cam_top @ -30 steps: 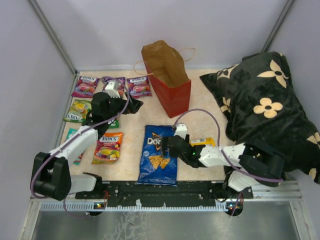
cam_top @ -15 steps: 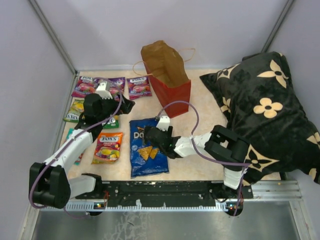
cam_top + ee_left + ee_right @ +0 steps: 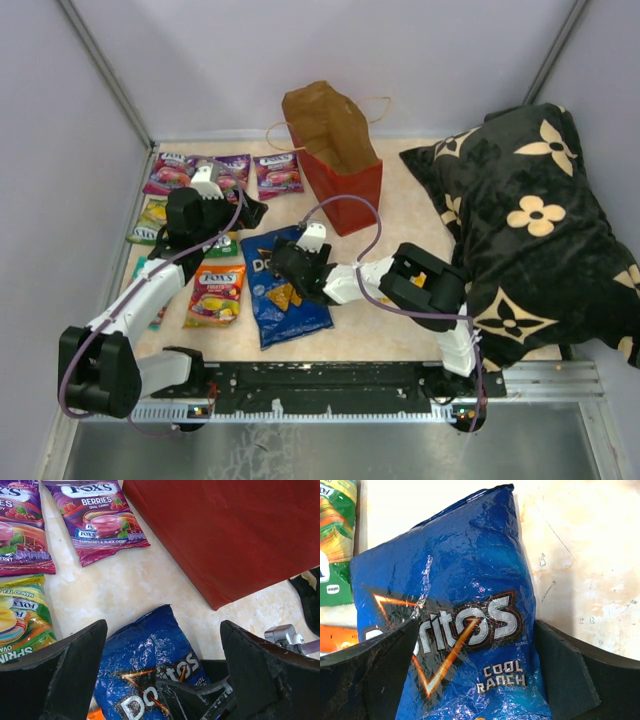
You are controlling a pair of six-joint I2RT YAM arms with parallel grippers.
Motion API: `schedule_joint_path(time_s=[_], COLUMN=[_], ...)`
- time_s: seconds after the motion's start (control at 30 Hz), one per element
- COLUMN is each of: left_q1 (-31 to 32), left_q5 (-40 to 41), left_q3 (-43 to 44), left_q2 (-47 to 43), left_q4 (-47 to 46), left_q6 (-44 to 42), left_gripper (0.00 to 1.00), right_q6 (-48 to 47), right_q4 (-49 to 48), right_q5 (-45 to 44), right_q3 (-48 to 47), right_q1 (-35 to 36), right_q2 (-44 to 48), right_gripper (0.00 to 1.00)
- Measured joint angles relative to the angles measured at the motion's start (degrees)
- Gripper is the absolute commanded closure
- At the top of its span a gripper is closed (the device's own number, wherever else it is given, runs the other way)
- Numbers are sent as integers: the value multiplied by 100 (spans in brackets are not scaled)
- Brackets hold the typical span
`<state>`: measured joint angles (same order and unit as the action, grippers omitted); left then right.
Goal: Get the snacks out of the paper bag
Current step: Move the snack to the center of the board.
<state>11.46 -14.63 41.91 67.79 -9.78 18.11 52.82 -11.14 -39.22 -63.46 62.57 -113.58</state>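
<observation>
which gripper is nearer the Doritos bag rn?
Right. The right gripper sits directly over the Doritos bag, open jaws straddling it. The left gripper hovers beyond the bag's top-left corner, open, by the candy packets.

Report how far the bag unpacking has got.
Done: the flat Fox's candy packets and the blue Doritos chip bag lie on the table, outside the red paper carrier bag. In hand: the right gripper straddles the chip bag, jaws open; the left gripper is open, empty. Left: unclear, the bag's inside is barely visible.

High overview, wrist close-ups sharing chip bag (image 3: 288, 320)
</observation>
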Motion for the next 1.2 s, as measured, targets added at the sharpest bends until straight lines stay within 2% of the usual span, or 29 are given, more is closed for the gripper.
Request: schedule_joint_path(time_s=[0.17,0.3,0.57,0.73,0.9,1.07,1.2], left_q1=[0,-2,-205,-470,-632,-662,-675], left_q5=[-2,9,313,496,485,461,448], left_q3=[0,0,0,-11,-107,-155,-164], left_q2=[0,-4,-181,-282,-313,-315,-313], left_q4=[0,20,306,378,365,345,337], left_q6=[0,-4,52,273,431,485,509], left_gripper=[0,0,0,0,0,0,0], right_q6=[-46,-437,-1897,-3309,-4076,-4865,-5923], right_q4=[203,210,203,-247,-363,-999,-2022], right_q5=[-79,-81,-205,-74,72,-586,-1412], right_q3=[-315,-343,-866,-599,-396,251,490], right_q1=[-52,-46,140,376,459,610,881], right_q2=[-168,-177,-179,-168,-151,144,151], right_gripper=[4,4,1,1,1,1,1])
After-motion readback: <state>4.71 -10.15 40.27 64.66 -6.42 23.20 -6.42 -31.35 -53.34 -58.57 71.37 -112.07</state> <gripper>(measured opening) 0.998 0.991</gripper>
